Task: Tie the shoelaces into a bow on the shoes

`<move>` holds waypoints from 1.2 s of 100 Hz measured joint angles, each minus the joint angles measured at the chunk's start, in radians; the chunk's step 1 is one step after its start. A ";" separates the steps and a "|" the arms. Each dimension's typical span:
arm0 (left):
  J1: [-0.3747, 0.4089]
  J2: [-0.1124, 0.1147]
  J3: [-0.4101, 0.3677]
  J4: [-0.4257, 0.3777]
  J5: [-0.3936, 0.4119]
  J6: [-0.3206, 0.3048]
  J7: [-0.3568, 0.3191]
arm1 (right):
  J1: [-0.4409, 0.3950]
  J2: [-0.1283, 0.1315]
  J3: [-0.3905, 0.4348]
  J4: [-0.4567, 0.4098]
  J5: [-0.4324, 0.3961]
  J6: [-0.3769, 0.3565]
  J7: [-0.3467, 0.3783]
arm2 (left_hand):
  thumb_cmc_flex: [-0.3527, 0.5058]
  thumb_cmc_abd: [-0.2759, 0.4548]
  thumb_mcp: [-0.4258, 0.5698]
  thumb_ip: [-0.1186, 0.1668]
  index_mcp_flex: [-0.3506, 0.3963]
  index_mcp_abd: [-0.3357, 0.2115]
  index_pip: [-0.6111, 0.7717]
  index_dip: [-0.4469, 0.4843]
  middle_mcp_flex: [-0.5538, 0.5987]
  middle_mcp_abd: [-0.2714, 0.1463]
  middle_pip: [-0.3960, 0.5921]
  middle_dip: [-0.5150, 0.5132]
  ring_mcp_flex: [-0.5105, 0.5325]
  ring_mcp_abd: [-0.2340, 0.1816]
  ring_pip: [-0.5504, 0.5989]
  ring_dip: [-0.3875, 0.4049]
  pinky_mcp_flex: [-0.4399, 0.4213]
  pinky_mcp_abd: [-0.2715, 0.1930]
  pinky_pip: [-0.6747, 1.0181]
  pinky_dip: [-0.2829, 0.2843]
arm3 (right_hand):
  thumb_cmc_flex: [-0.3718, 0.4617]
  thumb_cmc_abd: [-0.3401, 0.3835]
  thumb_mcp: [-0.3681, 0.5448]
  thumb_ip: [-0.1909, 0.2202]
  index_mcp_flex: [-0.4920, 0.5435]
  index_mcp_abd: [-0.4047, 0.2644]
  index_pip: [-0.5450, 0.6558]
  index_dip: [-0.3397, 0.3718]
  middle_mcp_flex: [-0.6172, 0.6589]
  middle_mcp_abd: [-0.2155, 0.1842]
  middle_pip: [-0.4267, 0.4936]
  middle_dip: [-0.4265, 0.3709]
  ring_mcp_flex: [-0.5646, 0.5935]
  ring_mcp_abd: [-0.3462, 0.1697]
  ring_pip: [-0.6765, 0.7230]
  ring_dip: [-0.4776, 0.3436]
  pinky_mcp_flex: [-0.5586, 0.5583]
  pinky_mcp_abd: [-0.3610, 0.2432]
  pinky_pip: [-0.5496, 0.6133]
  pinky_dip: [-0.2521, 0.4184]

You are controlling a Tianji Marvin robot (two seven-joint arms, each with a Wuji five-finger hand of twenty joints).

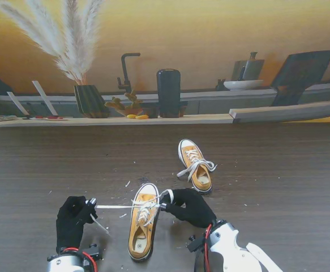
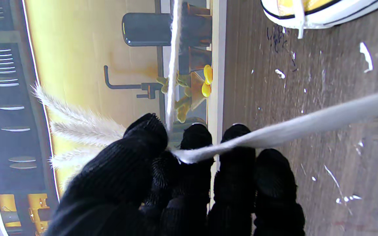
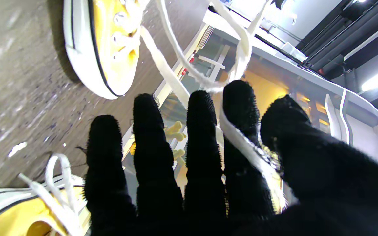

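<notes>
Two yellow sneakers with white laces lie on the dark table. The near shoe (image 1: pixel 141 223) sits between my hands. My left hand (image 1: pixel 73 220) in a black glove pinches one white lace end (image 1: pixel 112 207), which runs taut to the shoe; the left wrist view shows this lace (image 2: pixel 274 131) held between thumb and fingers (image 2: pixel 194 141). My right hand (image 1: pixel 191 207) grips the other lace end (image 1: pixel 166 195) beside the shoe; that lace (image 3: pixel 241 141) passes between thumb and forefinger in the right wrist view. The far shoe (image 1: pixel 196 165) has a tied bow.
Small white scraps (image 1: pixel 127 184) are scattered on the table around the shoes. A shelf (image 1: pixel 153 119) along the back edge holds a vase with pampas grass (image 1: pixel 90 99), a dark cylinder (image 1: pixel 168 92) and yellow items (image 1: pixel 136 116).
</notes>
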 measured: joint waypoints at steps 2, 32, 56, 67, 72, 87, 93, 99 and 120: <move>0.000 0.000 -0.001 0.001 0.002 0.001 0.003 | -0.002 0.000 0.003 0.001 -0.002 -0.001 -0.003 | 0.000 0.000 0.000 0.000 0.000 0.000 0.000 0.000 0.000 0.000 0.000 0.000 0.000 0.000 0.000 0.000 0.000 0.000 0.000 0.000 | 0.000 0.000 0.000 0.000 0.000 0.006 0.000 0.000 0.000 0.000 0.000 -0.001 0.000 0.000 0.000 0.000 0.000 0.000 0.001 0.000; 0.014 -0.014 -0.031 0.011 0.029 0.011 0.055 | -0.035 -0.001 0.049 0.023 -0.070 -0.015 -0.045 | 0.000 -0.001 0.011 0.000 0.000 0.000 0.000 0.000 0.000 0.000 0.000 0.000 0.000 0.000 0.000 0.000 0.000 0.000 0.000 0.000 | 0.022 -0.005 0.006 0.000 0.011 0.010 0.002 0.000 0.060 0.010 0.002 -0.012 0.063 0.008 0.050 0.021 0.041 0.014 0.072 -0.009; 0.029 -0.025 -0.076 0.029 0.067 0.011 0.103 | -0.069 -0.002 0.087 0.043 -0.144 -0.015 -0.105 | -0.013 -0.024 0.037 0.010 0.000 0.000 0.002 0.000 0.001 0.000 0.000 0.000 0.000 0.000 0.000 0.000 0.000 0.000 0.000 0.000 | 0.023 -0.047 0.036 0.000 0.013 0.034 0.013 -0.001 0.135 0.057 0.036 0.019 0.162 0.009 0.157 0.069 0.147 0.034 0.180 0.020; 0.032 -0.028 -0.090 0.039 0.079 0.014 0.120 | -0.085 -0.003 0.098 0.043 -0.208 0.013 -0.152 | -0.023 -0.026 0.055 0.011 0.001 0.000 0.003 0.000 0.001 0.000 0.000 0.000 0.000 0.000 0.000 0.000 0.000 0.000 0.000 0.000 | 0.032 -0.069 0.054 0.000 0.043 0.057 0.021 -0.012 0.167 0.076 0.042 0.036 0.214 0.009 0.216 0.088 0.208 0.038 0.235 0.033; 0.033 -0.029 -0.096 0.043 0.080 0.017 0.125 | -0.088 -0.004 0.098 0.046 -0.237 0.028 -0.192 | -0.031 -0.026 0.058 0.011 0.006 0.000 0.003 0.000 0.002 0.000 0.000 0.000 0.000 0.000 0.000 0.000 0.000 0.000 0.000 0.000 | 0.032 -0.095 0.081 0.000 0.065 0.080 0.033 -0.013 0.210 0.100 0.049 0.043 0.259 0.009 0.252 0.099 0.266 0.039 0.266 0.034; 0.035 -0.031 -0.106 0.051 0.084 0.037 0.132 | -0.072 -0.022 0.080 0.104 -0.310 0.016 -0.386 | -0.041 -0.027 0.065 0.015 0.016 0.000 0.003 0.000 0.011 0.000 0.000 0.000 0.000 0.000 0.000 0.000 0.000 0.000 0.000 0.000 | 0.031 -0.174 0.177 0.000 0.121 0.143 0.070 -0.011 0.284 0.169 0.125 0.097 0.338 0.009 0.431 0.164 0.429 0.054 0.350 0.047; 0.036 -0.031 -0.108 0.053 0.084 0.044 0.132 | -0.065 -0.029 0.078 0.119 -0.320 0.011 -0.402 | -0.041 -0.027 0.065 0.015 0.016 0.000 0.003 0.000 0.011 0.000 0.000 0.000 0.000 0.000 0.000 0.000 0.000 0.000 0.000 0.000 | 0.031 -0.190 0.187 0.000 0.127 0.153 0.077 0.005 0.295 0.178 0.144 0.118 0.349 0.011 0.497 0.188 0.462 0.065 0.366 0.072; 0.038 -0.032 -0.112 0.054 0.085 0.049 0.132 | -0.062 -0.032 0.078 0.123 -0.347 0.012 -0.413 | -0.041 -0.028 0.065 0.015 0.016 0.000 0.003 -0.002 0.011 0.000 0.000 0.000 0.000 0.000 0.000 0.000 0.000 0.000 0.000 0.000 | 0.031 -0.204 0.215 0.000 0.136 0.165 0.081 0.019 0.305 0.181 0.156 0.141 0.350 0.017 0.543 0.199 0.484 0.073 0.379 0.108; 0.049 -0.037 -0.137 0.052 0.089 0.078 0.146 | -0.063 -0.032 0.089 0.116 -0.409 0.113 -0.433 | -0.041 -0.029 0.065 0.015 0.017 0.000 0.003 -0.011 0.011 0.000 0.000 0.000 0.000 0.000 0.000 0.000 0.000 0.000 0.000 0.000 | 0.031 -0.222 0.225 0.000 0.136 0.175 0.088 0.041 0.314 0.191 0.160 0.152 0.351 0.031 0.593 0.203 0.511 0.088 0.380 0.156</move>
